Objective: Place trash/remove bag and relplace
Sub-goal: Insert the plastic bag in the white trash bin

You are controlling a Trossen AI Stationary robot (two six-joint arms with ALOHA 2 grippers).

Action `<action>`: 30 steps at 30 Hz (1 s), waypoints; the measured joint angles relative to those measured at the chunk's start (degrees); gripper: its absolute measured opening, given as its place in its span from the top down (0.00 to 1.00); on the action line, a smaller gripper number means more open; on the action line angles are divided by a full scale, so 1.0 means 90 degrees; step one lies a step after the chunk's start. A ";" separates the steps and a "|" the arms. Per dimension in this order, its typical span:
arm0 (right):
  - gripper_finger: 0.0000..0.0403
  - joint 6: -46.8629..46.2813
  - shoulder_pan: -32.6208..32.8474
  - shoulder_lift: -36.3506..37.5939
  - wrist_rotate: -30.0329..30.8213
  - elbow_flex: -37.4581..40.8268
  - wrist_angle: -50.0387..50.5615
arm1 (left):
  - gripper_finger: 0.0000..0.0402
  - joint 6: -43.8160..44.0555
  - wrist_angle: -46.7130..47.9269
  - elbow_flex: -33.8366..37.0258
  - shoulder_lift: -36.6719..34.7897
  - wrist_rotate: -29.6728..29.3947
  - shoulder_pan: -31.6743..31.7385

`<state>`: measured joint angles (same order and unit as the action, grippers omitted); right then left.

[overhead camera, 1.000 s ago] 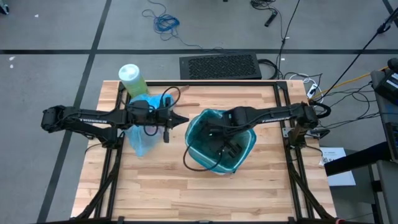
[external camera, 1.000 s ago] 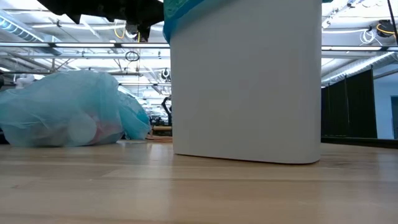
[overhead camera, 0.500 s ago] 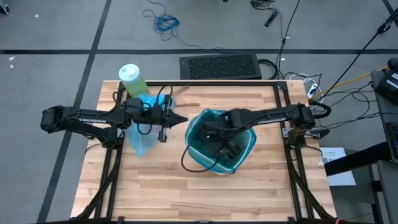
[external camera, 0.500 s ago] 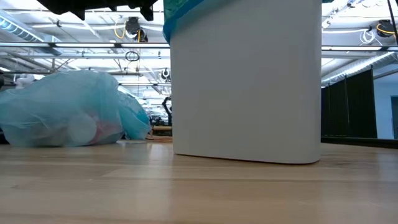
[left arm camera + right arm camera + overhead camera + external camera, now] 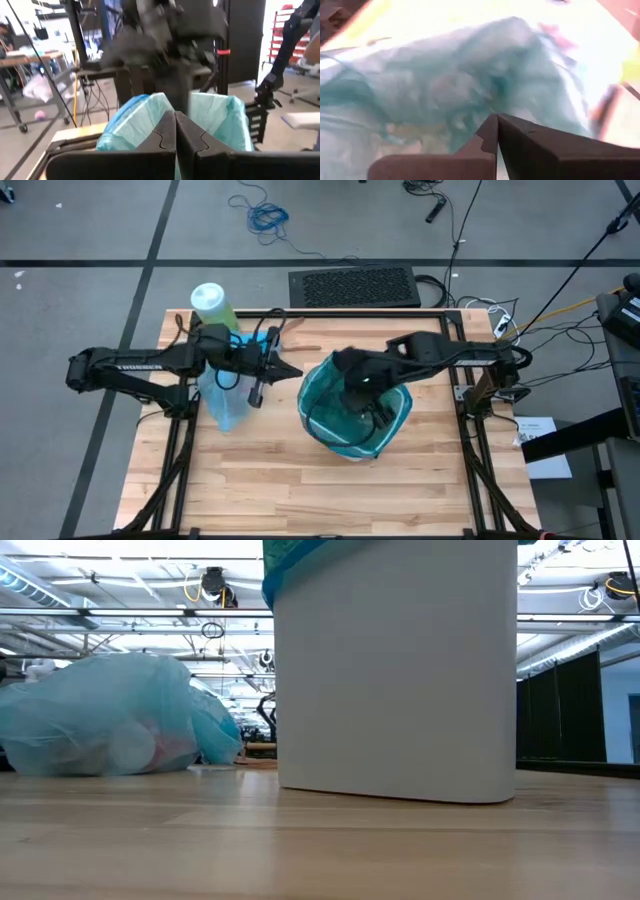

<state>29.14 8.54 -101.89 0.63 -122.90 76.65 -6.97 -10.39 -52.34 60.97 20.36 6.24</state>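
Right claw [image 5: 496, 122] newly raised, blurred over teal liner [image 5: 325, 395], wastebasket [image 5: 395, 670] top cropped.

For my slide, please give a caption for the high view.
Right gripper shut above the teal-lined wastebasket; left gripper shut beside the filled blue bag.

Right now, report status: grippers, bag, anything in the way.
Left gripper shut, empty, beside the bin. Right gripper shut, up at the mouth of the teal liner in the wastebasket. Filled light-blue bag lies on the table. Nothing blocking.
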 joint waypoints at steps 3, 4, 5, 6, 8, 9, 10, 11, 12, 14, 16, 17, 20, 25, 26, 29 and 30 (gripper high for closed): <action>1.00 -0.0644 0.0068 0.0007 0.0829 -0.0647 0.0693 | 1.00 -0.0131 0.0667 -0.0402 0.0002 -0.0023 -0.0040; 1.00 -0.0962 0.0053 0.0013 0.1068 -0.0833 0.0986 | 1.00 -0.0176 0.0748 -0.0476 0.0002 -0.0071 -0.0053; 1.00 -0.1328 0.0010 0.0023 0.1175 -0.0981 0.1275 | 1.00 -0.0252 0.0760 -0.0516 0.0002 -0.0103 -0.0077; 1.00 -0.1725 -0.0070 0.0031 0.1198 -0.1082 0.1485 | 1.00 -0.0292 0.0777 -0.0558 0.0002 -0.0107 -0.0083; 1.00 -0.2490 -0.0317 0.0126 0.1210 -0.1108 0.1451 | 1.00 -0.0315 0.0780 -0.0665 0.0005 -0.0109 -0.0085; 1.00 -0.2841 -0.0436 0.0182 0.1213 -0.1071 0.1474 | 1.00 -0.0305 0.0784 -0.0714 0.0016 -0.0110 -0.0085; 1.00 -0.3095 -0.0574 0.0247 0.1188 -0.1046 0.1502 | 1.00 -0.0286 0.0814 -0.0779 0.0048 -0.0115 -0.0085; 1.00 -0.3267 -0.0699 0.0308 0.1153 -0.1024 0.1479 | 1.00 -0.0285 0.0903 -0.0855 0.0076 -0.0127 -0.0083; 1.00 -0.3427 -0.0815 0.0383 0.1134 -0.0973 0.1464 | 1.00 -0.0285 0.1053 -0.0907 0.0103 -0.0142 -0.0083; 1.00 -0.3663 -0.1012 0.0539 0.1070 -0.0849 0.1489 | 1.00 -0.0283 0.1335 -0.1006 0.0193 -0.0201 -0.0083; 1.00 -0.3752 -0.1179 0.0703 0.0989 -0.0668 0.1482 | 1.00 -0.0283 0.1638 -0.1122 0.0248 -0.0282 -0.0085; 1.00 -0.3820 -0.1260 0.0794 0.0860 -0.0554 0.1481 | 1.00 -0.0283 0.1780 -0.1189 0.0267 -0.0351 -0.0085; 1.00 -0.4123 -0.1441 0.1053 0.0588 -0.0076 0.1483 | 1.00 -0.0313 0.1924 -0.1316 0.0333 -0.0459 -0.0085; 1.00 -0.4615 -0.1538 0.1568 0.0557 0.1188 0.1479 | 1.00 -0.0474 0.2467 -0.1323 0.0434 -0.0454 -0.0237; 1.00 -0.4714 -0.1538 0.1723 0.0566 0.1468 0.1481 | 1.00 -0.0630 0.2674 -0.1323 0.0433 -0.0460 -0.0317; 1.00 -0.5095 -0.1535 0.2190 0.0608 0.2269 0.1491 | 1.00 -0.1116 0.3400 -0.1323 0.0394 -0.0733 -0.0722; 1.00 -0.5259 -0.1535 0.2342 0.0643 0.2524 0.1489 | 1.00 -0.1223 0.3604 -0.1323 0.0386 -0.0948 -0.0904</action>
<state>-18.19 -5.28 -80.81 6.42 -100.19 90.05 -17.98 22.05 -64.25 64.45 11.83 -1.90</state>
